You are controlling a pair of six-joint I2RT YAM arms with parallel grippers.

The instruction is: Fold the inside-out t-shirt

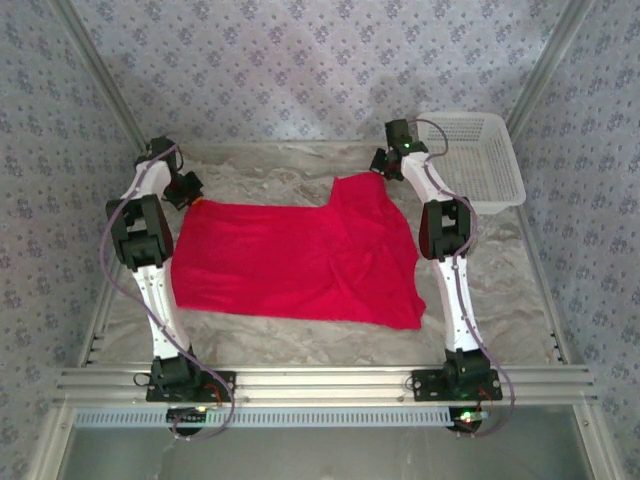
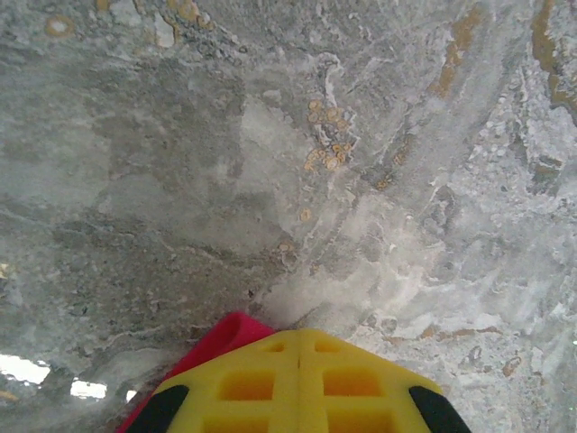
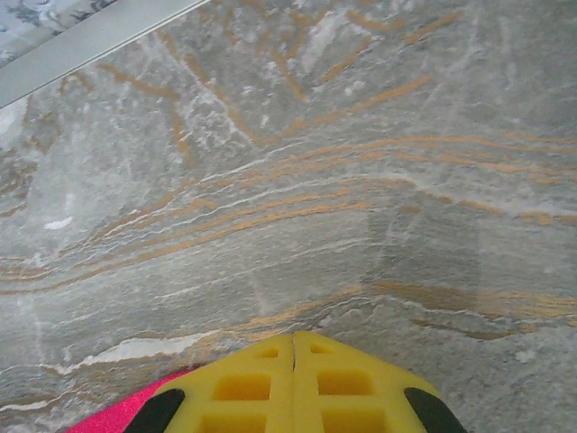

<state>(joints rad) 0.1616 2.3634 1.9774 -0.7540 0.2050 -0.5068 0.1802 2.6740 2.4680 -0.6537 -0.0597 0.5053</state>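
A red t-shirt (image 1: pixel 290 265) is spread on the tabletop (image 1: pixel 300 340). Its far corners are pinched by the closed left fingers (image 2: pixel 243 388) and right fingers (image 3: pixel 243 388).

t-shirt (image 1: pixel 290 265) on table (image 1: pixel 290 160), basket (image 1: pixel 512 180) far right, left claw (image 1: pixel 190 196) at shirt's far-left corner, right claw (image 1: pixel 384 166) far-right

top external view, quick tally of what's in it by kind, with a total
red t-shirt: 1
white basket: 1
robot arms: 2, left arm and right arm
total: 4
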